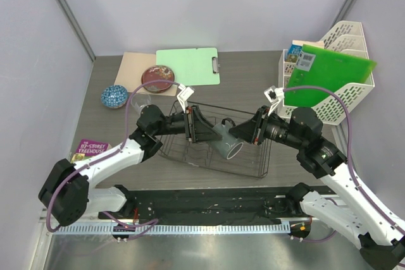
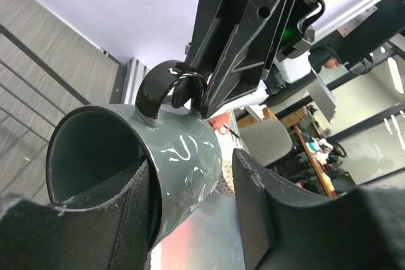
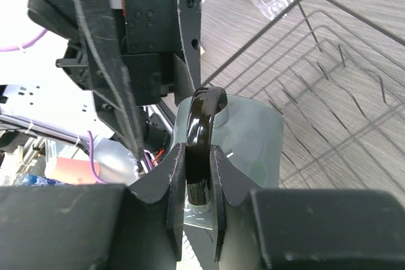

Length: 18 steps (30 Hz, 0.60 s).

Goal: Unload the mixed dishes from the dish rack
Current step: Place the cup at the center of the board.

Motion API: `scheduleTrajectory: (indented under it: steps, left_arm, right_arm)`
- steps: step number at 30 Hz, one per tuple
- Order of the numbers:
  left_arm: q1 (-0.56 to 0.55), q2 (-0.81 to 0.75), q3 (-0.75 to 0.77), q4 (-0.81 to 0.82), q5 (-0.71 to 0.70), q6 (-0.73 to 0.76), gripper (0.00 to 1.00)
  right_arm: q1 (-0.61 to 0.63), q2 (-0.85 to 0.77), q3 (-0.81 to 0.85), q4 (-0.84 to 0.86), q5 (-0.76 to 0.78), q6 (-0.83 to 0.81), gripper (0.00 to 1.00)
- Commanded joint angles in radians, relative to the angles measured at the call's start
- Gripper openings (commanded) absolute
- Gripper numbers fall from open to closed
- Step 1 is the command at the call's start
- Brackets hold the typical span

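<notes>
While the right hand (image 3: 197,169) is clamping its two fingers on the glossy black handle of the grey glazed mug (image 3: 253,137), the left hand (image 2: 193,181) is straddling the mug's wall at the rim. One pad is inside the mouth and the other is outside with a sliver of gap showing, so this hand is looking open rather than gripping. Both hands are meeting over the rectangular dark wire dish rack (image 1: 247,162), and the mug is lying on its side between them, within the rack's outline; whether it is touching the wires I cannot tell. No other dish is showing among the rack's prongs. Farther back on the grey wood-grain counter (image 1: 253,74), a clear glass cup (image 1: 140,101) is standing just beside a small blue patterned bowl (image 1: 114,97). Beyond them a small red floral plate (image 1: 158,78) is sitting on a beige board (image 1: 133,64). I am not making out any large glass bowl. By my reading the unloading is nearing its end: three dishes are lying outside the rack, and the mug is looking like the last piece left to carry out.
</notes>
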Motion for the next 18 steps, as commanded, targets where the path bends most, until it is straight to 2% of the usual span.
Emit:
scheduleTrajectory:
  steps: [1,4,6,7,10,12,15,16,17,18]
  left_arm:
    - [0.005,-0.004,0.007,0.100,0.071,-0.044,0.47]
    - [0.005,-0.007,0.003,0.100,0.083,-0.048,0.44]
    - [0.005,-0.006,-0.002,0.100,0.089,-0.053,0.38]
    - [0.003,-0.004,-0.003,0.100,0.089,-0.055,0.24]
    - [0.001,0.001,-0.002,0.096,0.092,-0.058,0.00]
    - [0.003,0.002,0.003,0.093,0.086,-0.064,0.00]
    - [0.003,-0.027,0.018,0.001,0.049,-0.012,0.00]
    - [0.003,-0.039,0.024,-0.048,0.001,0.010,0.00]
    - [0.005,-0.053,0.041,-0.135,-0.021,0.031,0.00]
    - [0.008,-0.080,0.050,-0.181,-0.047,0.074,0.00]
  right_arm:
    - [0.003,-0.007,0.056,0.134,-0.022,0.025,0.01]
    - [0.005,-0.001,0.051,0.141,-0.026,0.027,0.01]
    - [0.005,0.007,0.045,0.152,-0.030,0.030,0.01]
    - [0.005,0.009,0.044,0.161,-0.032,0.036,0.01]
    - [0.003,0.019,0.042,0.167,-0.038,0.036,0.01]
    - [0.006,0.024,0.042,0.166,-0.033,0.033,0.01]
    - [0.005,0.032,0.056,0.129,0.003,0.010,0.01]
    - [0.005,0.033,0.068,0.093,0.019,-0.001,0.28]
    - [0.005,0.035,0.074,0.071,0.060,-0.015,0.44]
    - [0.005,0.032,0.081,0.054,0.083,-0.018,0.66]
